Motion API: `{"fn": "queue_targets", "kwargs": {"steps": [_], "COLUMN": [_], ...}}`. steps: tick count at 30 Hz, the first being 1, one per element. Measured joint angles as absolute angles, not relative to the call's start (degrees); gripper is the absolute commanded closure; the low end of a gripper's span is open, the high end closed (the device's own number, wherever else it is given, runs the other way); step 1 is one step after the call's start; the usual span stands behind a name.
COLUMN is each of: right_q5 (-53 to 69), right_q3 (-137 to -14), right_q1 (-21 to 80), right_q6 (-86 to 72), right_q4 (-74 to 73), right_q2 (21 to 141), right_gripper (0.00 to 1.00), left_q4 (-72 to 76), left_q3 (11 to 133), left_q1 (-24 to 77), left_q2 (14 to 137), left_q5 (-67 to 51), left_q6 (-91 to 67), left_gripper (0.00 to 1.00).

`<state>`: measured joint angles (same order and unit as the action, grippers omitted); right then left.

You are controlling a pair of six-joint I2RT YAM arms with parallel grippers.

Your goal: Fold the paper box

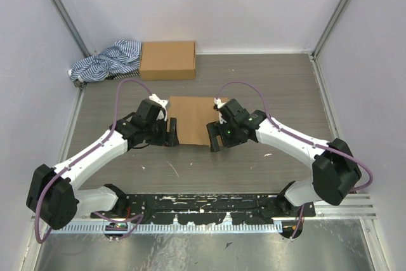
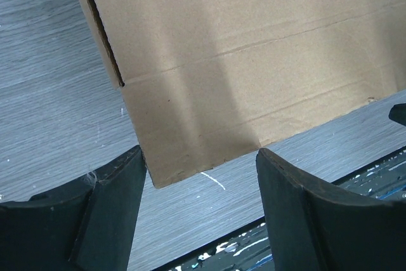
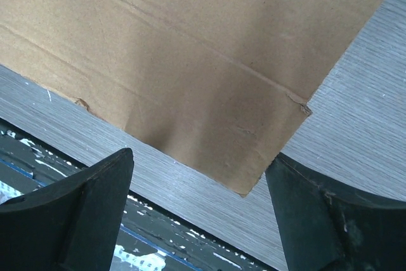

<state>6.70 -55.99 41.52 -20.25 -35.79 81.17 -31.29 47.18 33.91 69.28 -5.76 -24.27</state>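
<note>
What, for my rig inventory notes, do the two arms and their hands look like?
The left arm and right arm have white link shells and bulky black joint housings. A purple cable loops alongside each. The left hand and right hand are black, each ending in two broad, matte, wedge-shaped fingers.
</note>
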Motion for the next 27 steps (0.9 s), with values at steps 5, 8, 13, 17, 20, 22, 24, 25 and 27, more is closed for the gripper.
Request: {"fn": "queue_targets", "kwargs": {"steps": [5,8,13,17,20,22,24,25,27], "right_q5": [6.7,6.6,6.3,5.7,5.1,4.9,4.8,4.8,4.8], "right_q3": [-56.1,-56.1,-56.1,-56.1,-56.1,-56.1,-56.0,-56.0,-55.9], "right_q1": [41.5,41.5,41.5,41.5,41.5,41.5,41.5,41.6,41.6], "right_q6": [-19.6,-19.5,-19.3,-19.2,-19.0,-18.9,-18.7,-18.7,-18.7], "right_q4": [-35.9,-35.9,-35.8,-35.7,-35.4,-35.0,-34.7,-34.7,-34.3], "right_q2": [81.8,82.7,83.6,83.7,83.9,84.5,85.0,85.2,85.3], "right_gripper": [0.12,0.13,0.13,0.13,0.13,0.13,0.13,0.13,0.14], "left_q4": [-31.3,-31.5,-32.2,-32.7,-33.0,-33.0,-33.0,-33.0,-32.8], "left_q3": [47.2,47.2,47.2,47.2,47.2,47.2,47.2,47.1,46.9], "left_q1": [33.9,33.9,33.9,33.9,33.9,33.9,33.9,33.9,33.9], "left_q2": [69.3,69.3,69.5,69.7,70.4,71.2,71.8,71.9,72.0], "left_q5": [-5.8,-5.8,-5.7,-5.7,-5.4,-5.4,-5.3,-5.3,-5.2], "left_q6": [-24.3,-24.2,-24.0,-23.9,-23.7,-23.7,-23.7,-23.7,-23.7], "left_gripper": [0.24,0.24,0.24,0.24,0.24,0.24,0.24,0.24,0.24]}}
